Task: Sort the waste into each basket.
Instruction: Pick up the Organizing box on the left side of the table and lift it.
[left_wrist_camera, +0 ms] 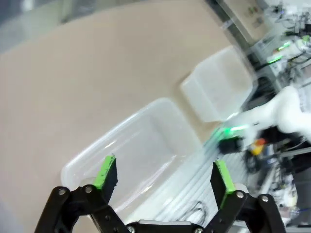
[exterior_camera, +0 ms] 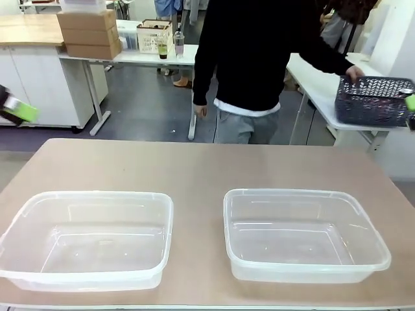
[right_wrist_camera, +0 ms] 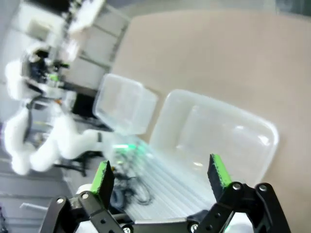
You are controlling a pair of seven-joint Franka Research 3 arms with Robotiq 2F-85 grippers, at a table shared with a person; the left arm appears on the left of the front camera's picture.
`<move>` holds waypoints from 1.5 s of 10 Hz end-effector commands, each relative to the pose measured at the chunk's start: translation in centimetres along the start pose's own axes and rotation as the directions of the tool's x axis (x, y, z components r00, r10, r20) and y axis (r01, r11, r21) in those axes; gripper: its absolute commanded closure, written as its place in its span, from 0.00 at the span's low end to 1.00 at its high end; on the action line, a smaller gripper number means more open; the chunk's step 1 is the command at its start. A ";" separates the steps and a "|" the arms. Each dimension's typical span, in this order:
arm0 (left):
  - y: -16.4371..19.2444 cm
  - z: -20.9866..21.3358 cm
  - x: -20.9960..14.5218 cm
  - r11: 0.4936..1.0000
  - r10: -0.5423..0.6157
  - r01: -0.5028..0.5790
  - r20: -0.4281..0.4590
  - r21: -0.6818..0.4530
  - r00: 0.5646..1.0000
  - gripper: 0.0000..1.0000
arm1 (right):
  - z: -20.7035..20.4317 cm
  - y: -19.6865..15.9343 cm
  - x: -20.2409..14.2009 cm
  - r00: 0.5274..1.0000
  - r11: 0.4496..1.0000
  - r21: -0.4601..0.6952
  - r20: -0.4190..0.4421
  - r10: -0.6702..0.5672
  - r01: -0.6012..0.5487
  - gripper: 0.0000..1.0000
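Observation:
Two see-through baskets stand side by side on the tan table, both holding nothing: the left basket (exterior_camera: 97, 194) and the right basket (exterior_camera: 292, 192). The waste is out of view. My left gripper (left_wrist_camera: 164, 174) hangs open above the left basket (left_wrist_camera: 146, 136), and a green pad of it shows at the left edge (exterior_camera: 19, 110). Above the right basket (right_wrist_camera: 214, 136) my right gripper (right_wrist_camera: 158, 174) is open too, its tip at the right edge (exterior_camera: 410, 103). Nothing sits between either pair of fingers.
A person in black stands at the far side, one hand on a dark lattice basket (exterior_camera: 373, 100) on a white side table. Bare tabletop (exterior_camera: 194, 165) stretches beyond the baskets. Each wrist view shows the other basket (left_wrist_camera: 218, 90) (right_wrist_camera: 124, 102) farther off.

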State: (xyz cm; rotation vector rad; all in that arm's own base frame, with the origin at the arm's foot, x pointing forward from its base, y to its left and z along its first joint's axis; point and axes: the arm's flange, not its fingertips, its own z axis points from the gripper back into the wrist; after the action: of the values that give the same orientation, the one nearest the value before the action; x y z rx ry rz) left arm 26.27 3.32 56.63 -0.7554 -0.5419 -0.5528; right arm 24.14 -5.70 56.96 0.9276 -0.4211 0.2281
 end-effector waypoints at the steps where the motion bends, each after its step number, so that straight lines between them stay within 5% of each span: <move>1: 2.7 1.5 -3.9 0.942 0.251 -0.186 0.217 -0.279 0.943 0.00 | 0.5 -5.5 -3.0 0.771 0.751 0.314 0.082 -0.631 0.581 0.00; 3: 4.8 2.0 -5.9 0.872 0.453 -0.326 0.347 -0.366 0.821 0.00 | 1.5 -9.2 -3.9 0.696 0.701 0.338 0.161 -0.700 0.628 0.00; 4: 3.8 4.5 -3.2 0.961 0.204 -0.159 0.193 -0.226 0.960 0.00 | 3.2 -6.5 -2.3 0.954 0.944 0.156 0.026 -0.298 0.290 0.00; 12: 3.6 4.4 -3.3 0.960 0.221 -0.183 0.176 -0.210 0.959 0.00 | 3.1 -6.3 -2.5 0.947 0.939 0.135 0.015 -0.320 0.316 0.00; 13: 3.2 4.1 -2.8 0.990 0.138 -0.139 0.031 0.028 0.990 0.00 | -2.5 -2.2 0.3 0.951 0.950 0.051 -0.044 -0.306 0.308 0.00; 15: 2.7 4.3 -3.3 0.947 0.082 -0.012 -0.205 0.320 0.975 0.00 | -14.8 6.0 3.1 0.959 0.986 -0.008 -0.232 -0.162 0.165 0.00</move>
State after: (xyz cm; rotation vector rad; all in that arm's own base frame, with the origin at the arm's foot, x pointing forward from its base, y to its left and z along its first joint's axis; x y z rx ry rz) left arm 25.08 8.82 56.00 -0.6304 -0.4561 -0.4162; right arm 26.72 1.69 54.93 1.0044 -0.1570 0.1108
